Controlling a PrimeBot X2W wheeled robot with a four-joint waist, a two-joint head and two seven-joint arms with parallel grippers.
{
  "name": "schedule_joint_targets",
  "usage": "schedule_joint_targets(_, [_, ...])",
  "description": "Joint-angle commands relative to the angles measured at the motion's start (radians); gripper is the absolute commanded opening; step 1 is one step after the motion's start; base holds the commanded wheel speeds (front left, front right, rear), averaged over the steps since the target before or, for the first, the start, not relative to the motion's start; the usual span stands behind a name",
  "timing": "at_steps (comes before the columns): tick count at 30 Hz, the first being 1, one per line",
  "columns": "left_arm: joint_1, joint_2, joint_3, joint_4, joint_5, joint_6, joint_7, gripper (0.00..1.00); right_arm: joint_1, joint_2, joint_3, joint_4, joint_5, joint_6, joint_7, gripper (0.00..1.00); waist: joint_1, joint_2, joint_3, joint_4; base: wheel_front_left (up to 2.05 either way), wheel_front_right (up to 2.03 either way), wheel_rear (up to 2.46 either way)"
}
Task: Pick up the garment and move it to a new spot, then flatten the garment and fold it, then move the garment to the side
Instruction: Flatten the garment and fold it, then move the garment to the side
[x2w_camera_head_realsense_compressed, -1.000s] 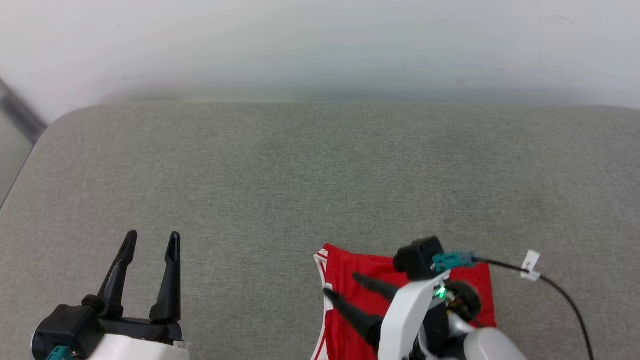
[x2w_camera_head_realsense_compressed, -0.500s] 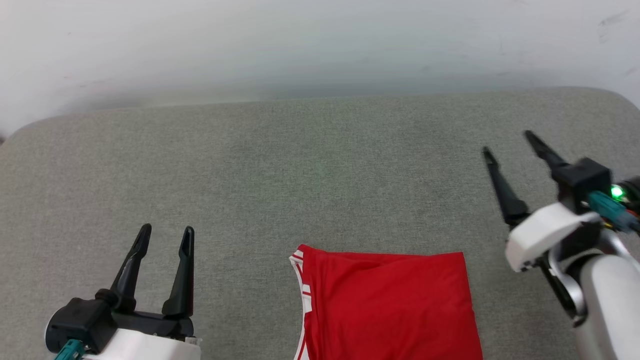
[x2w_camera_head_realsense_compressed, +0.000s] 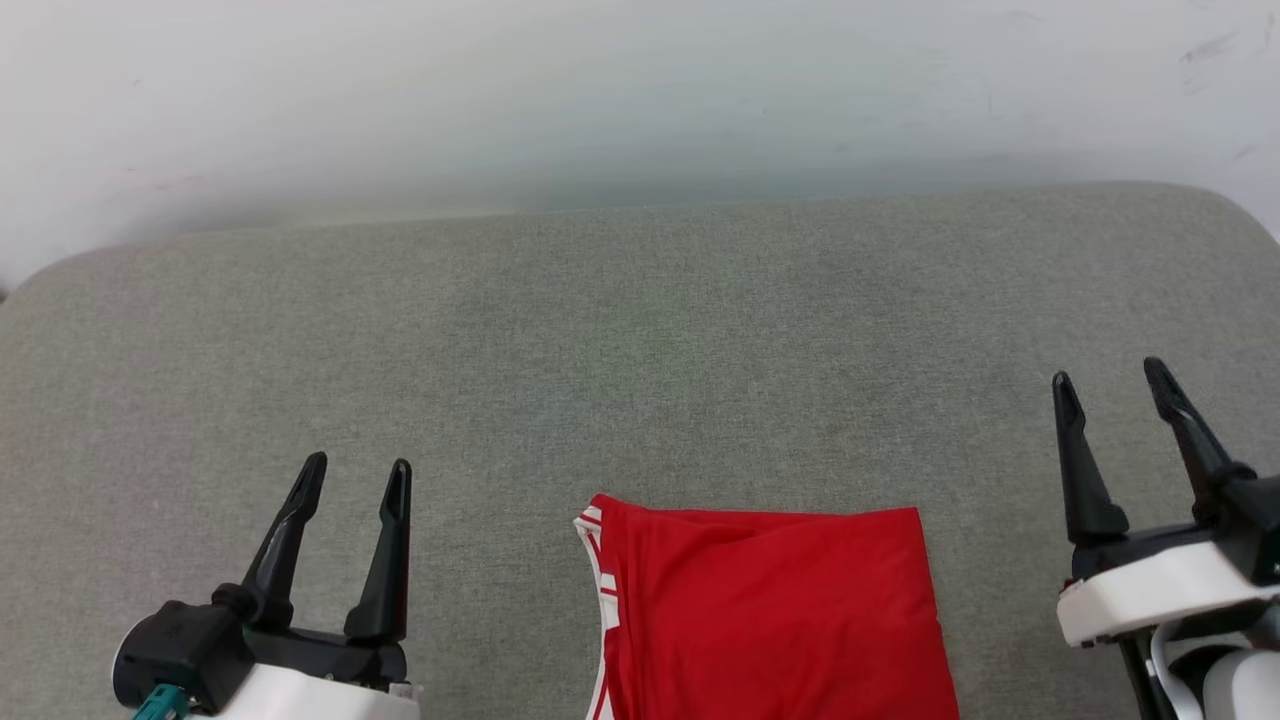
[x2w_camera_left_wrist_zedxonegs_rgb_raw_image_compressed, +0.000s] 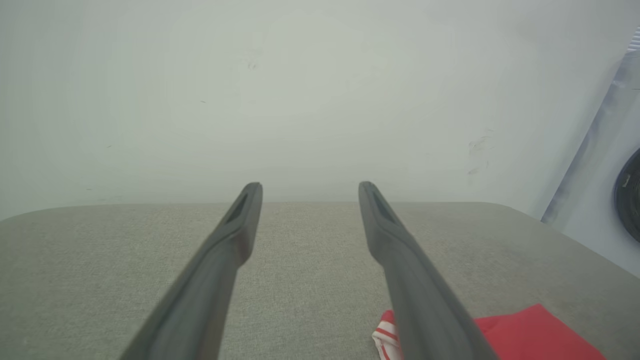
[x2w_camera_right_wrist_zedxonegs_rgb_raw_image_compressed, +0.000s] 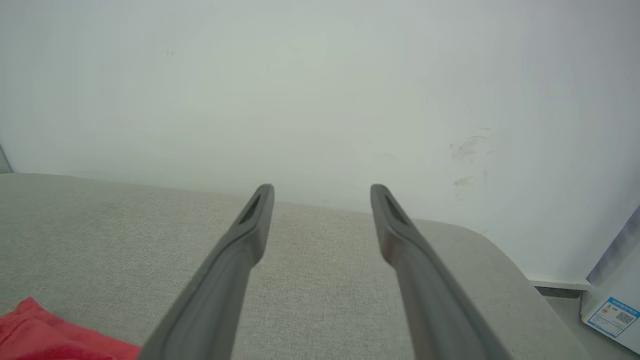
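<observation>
While my left hand (x2w_camera_head_realsense_compressed: 359, 462) and right hand (x2w_camera_head_realsense_compressed: 1108, 373) flank it, wide open and empty, the garment (x2w_camera_head_realsense_compressed: 770, 610) lies folded on the surface (x2w_camera_head_realsense_compressed: 640, 350). Risk: pinching one layer could unfold it.

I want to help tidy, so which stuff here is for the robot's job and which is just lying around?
For the job: red jersey; left gripper and right gripper, both open.
Just around: grey cushion, white wall, labelled box.
</observation>
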Motion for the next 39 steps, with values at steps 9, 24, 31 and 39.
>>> schedule_joint_targets(9, [0.031,-0.003,-0.005,-0.009,0.006,-0.001,-0.002,1.00,0.055,0.044,0.012,-0.020,0.005,-0.001,-0.018,1.00,0.0001,0.0000,-0.015,-0.001,0.00,0.00,0.00])
schedule_joint_targets(24, [0.014,0.001,-0.012,-0.010,0.011,-0.001,-0.002,1.00,0.108,-0.066,0.135,-0.100,0.140,-0.001,0.469,1.00,0.0001,0.0000,0.021,0.018,0.00,0.00,0.00])
schedule_joint_targets(31, [-0.015,-0.001,-0.019,-0.012,0.009,-0.001,-0.002,1.00,0.138,-0.092,0.137,-0.205,0.234,-0.001,0.867,1.00,0.0001,0.0000,0.064,0.038,0.00,0.00,0.00])
schedule_joint_targets(39, [-0.056,-0.002,-0.038,-0.001,0.006,-0.001,-0.002,1.00,0.108,-0.034,0.097,-0.148,0.206,-0.001,1.000,1.00,0.0001,0.0000,0.124,0.081,0.00,0.00,0.00])
